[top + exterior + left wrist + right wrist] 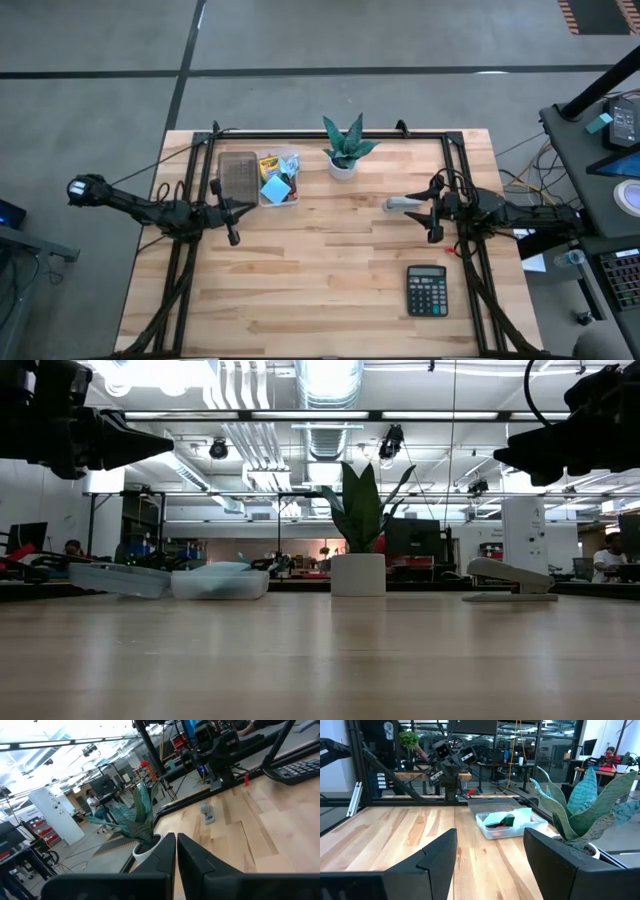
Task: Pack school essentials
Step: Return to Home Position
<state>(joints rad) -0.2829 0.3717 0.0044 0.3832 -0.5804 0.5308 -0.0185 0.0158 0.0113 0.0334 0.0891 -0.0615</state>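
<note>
A clear plastic box (pixel 279 181) stands on the table's far left part. It holds the yellow-green crayon box (pixel 268 164), the light-blue sticky-note pad (pixel 275 189) and red-handled scissors (pixel 291 197). In the right wrist view the box (pixel 506 823) shows red and green contents. Its clear lid (pixel 238 172) lies flat on the table, left of the box. My left gripper (pixel 246 210) (pixel 176 849) hovers shut just near of the lid and box, raised off the table. My right gripper (pixel 426 212) (pixel 490 851) hovers open by the stapler, holding nothing.
A green spiky plant in a white pot (pixel 345 152) stands right of the box. A grey stapler (pixel 400 204) lies just left of my right gripper. A black calculator (pixel 427 291) lies near the right front. Bare wood (pixel 320 270) fills the middle and near side.
</note>
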